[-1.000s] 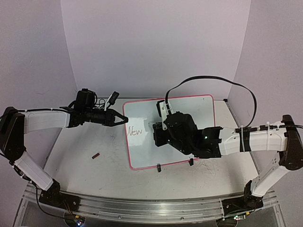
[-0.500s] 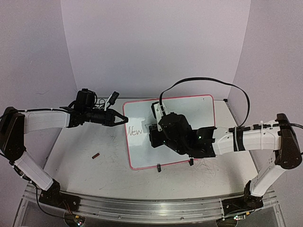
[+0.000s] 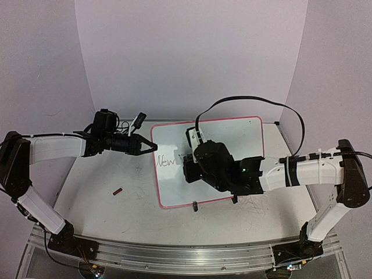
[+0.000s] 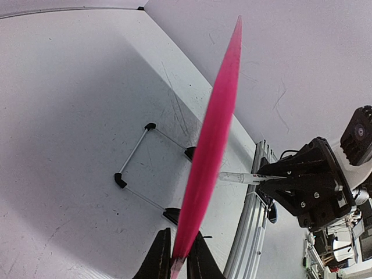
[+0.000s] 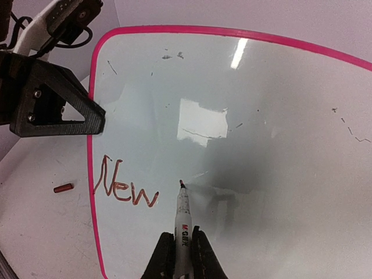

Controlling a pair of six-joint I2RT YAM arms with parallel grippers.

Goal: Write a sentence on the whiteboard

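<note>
The whiteboard [image 3: 232,136] stands upright on the table, white with a pink rim. One word of the sentence [image 3: 167,161], "New", stands near its left edge; it also shows in the right wrist view [image 5: 125,189]. My right gripper [image 3: 187,165] is shut on a white marker [image 5: 183,215], whose tip is at the board just right of "New". My left gripper [image 3: 152,147] is shut on the board's left rim, which shows edge-on as a pink band [image 4: 212,133] in the left wrist view. The marker [image 4: 244,178] shows there too.
A small red-brown cap [image 3: 118,190] lies on the table left of the board. Two black clips [image 3: 195,204] sit on the board's bottom edge. The white piece at the back left is the camera mount on my left arm. Purple walls close the back and sides.
My right arm has shifted a little left over the board, bringing the marker closer to "New". The writing is unchanged. The left arm has not moved.
</note>
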